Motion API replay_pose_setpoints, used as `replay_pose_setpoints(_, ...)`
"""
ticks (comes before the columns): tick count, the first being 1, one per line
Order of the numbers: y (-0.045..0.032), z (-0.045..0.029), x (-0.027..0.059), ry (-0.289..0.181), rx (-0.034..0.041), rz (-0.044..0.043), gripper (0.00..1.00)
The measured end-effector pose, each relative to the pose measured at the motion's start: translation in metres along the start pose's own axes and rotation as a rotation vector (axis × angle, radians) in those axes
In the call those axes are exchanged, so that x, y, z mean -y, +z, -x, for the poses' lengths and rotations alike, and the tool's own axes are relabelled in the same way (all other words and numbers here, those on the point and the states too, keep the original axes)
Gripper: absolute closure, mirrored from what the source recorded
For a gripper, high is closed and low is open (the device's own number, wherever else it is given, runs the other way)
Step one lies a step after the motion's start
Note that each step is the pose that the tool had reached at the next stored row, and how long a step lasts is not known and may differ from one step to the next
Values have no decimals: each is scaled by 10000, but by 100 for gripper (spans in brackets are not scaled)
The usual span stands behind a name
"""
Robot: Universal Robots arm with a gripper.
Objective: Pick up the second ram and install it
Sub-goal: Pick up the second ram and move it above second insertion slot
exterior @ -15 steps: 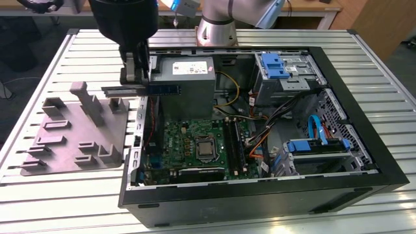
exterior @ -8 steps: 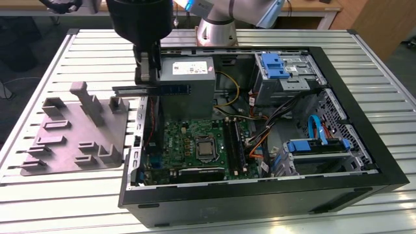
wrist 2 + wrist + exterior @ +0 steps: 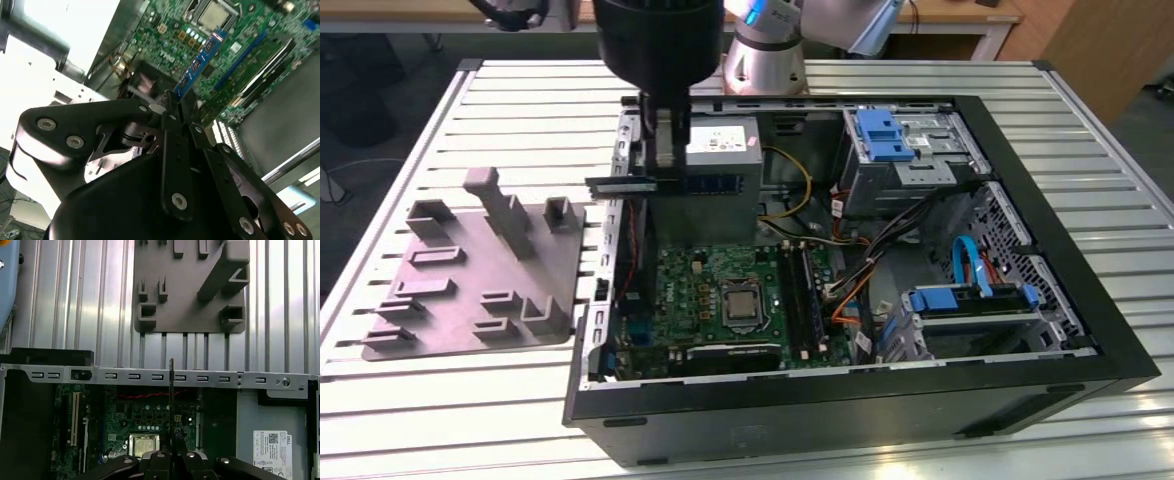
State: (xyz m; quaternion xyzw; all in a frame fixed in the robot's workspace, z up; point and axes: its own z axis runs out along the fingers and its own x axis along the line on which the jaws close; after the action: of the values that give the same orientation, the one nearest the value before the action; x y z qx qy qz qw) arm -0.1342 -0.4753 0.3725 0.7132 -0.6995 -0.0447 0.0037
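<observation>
One long, thin, flat blue memory stick, the second ram [image 3: 718, 184], is pinched near its middle between the closed jaws of the black gripper [image 3: 667, 172]. The stick hangs in the air, touching nothing but the gripper. The arm comes down from the top of the exterior view, with the gripper's bulky black body upright and its fingers pointing straight down.

In that view the stick lies level, with its long axis running from the exterior view's left to its right. One end pokes out past the side wall of the open black computer case [image 3: 1067, 300]. The other end sits over the silver power supply box [image 3: 720, 145] inside.

In the second wrist view the stick [image 3: 200, 62] reaches away from the gripper [image 3: 170, 104] over the green motherboard [image 3: 167, 37]. In the first wrist view it shows edge-on as a thin dark line [image 3: 171, 405].

Below it in the case is the metal processor socket [image 3: 743, 305]. The grey plastic holder tray with upright posts [image 3: 467, 290] rests beside the case on the slatted aluminium table [image 3: 520, 100].
</observation>
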Motion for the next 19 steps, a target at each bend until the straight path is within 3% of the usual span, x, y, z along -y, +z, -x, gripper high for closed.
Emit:
replay_pose_setpoints(9, 6, -6, 250, 1, 0, 43, 86)
replay_pose_setpoints(19, 15, -10, 440, 3, 2, 56, 86)
